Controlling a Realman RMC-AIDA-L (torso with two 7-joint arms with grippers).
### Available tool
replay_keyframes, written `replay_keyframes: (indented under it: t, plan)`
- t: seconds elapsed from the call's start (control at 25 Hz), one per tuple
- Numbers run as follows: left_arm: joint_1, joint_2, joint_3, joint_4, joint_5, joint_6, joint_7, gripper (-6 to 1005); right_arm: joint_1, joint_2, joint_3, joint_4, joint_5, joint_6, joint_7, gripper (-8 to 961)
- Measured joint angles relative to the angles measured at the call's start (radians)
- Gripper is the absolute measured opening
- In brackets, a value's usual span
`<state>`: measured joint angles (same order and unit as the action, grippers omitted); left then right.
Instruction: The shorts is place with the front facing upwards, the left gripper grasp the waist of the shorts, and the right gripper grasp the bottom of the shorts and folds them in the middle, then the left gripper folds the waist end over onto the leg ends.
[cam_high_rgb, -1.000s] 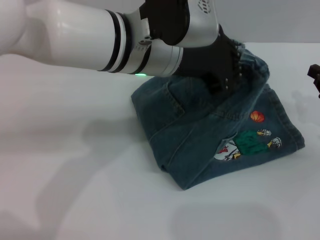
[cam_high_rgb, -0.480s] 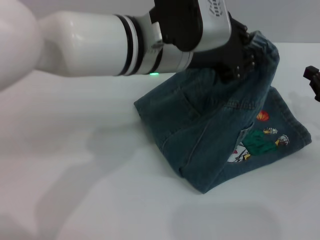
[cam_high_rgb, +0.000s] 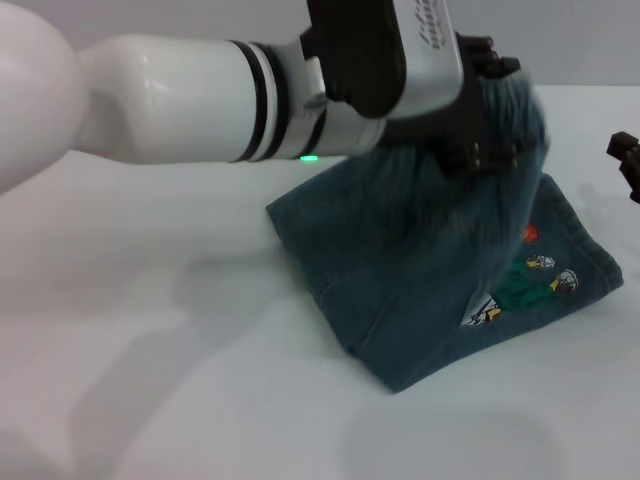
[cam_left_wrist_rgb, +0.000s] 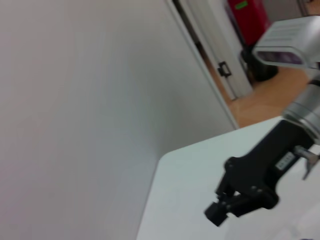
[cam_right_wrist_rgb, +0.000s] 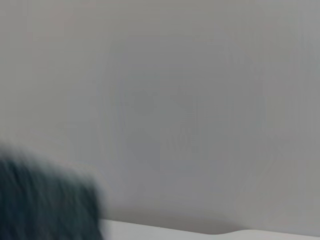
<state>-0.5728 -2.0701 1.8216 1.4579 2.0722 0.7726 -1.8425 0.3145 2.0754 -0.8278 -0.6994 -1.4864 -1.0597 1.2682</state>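
The blue-green denim shorts (cam_high_rgb: 410, 290) lie folded in half lengthwise on the white table (cam_high_rgb: 180, 390) at centre right in the head view. My left gripper (cam_high_rgb: 492, 128) is opening at the waist (cam_high_rgb: 528, 112), with that end still raised above the rest of the cloth. The lifted denim hangs over the embroidered cartoon figure (cam_high_rgb: 522, 285) and hides part of it. The leg ends (cam_high_rgb: 598, 262) rest flat at the right. My right gripper (cam_high_rgb: 626, 160) sits off the cloth at the right edge, also seen as a black claw (cam_left_wrist_rgb: 222, 210) in the left wrist view.
A pale wall rises behind the table's far edge. The left wrist view shows a doorway and a red object (cam_left_wrist_rgb: 250, 15) beyond the table corner. A blurred dark patch of denim (cam_right_wrist_rgb: 45, 200) fills one corner of the right wrist view.
My left gripper has started to open at the waist. The hanging cloth now covers more of the embroidery. The right gripper stayed put.
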Motion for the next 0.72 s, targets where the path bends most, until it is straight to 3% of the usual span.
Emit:
replay_keyframes:
  t: [0.24, 0.44, 0.72]
  plan:
    - [-0.017, -0.003, 0.024, -0.001, 0.005, 0.055, 0.02, 757, -0.001, 0.0, 0.004, 0.0, 0.002, -0.001, 0.0, -2]
    - [-0.018, -0.002, 0.028, 0.004, 0.007, 0.076, 0.026, 846, -0.006, 0.003, 0.005, 0.0, 0.013, -0.002, 0.0, -2]
    - [0.0, 0.0, 0.027, 0.015, 0.001, 0.07, 0.022, 844, -0.034, 0.002, 0.01, 0.0, 0.113, -0.021, -0.049, -2]
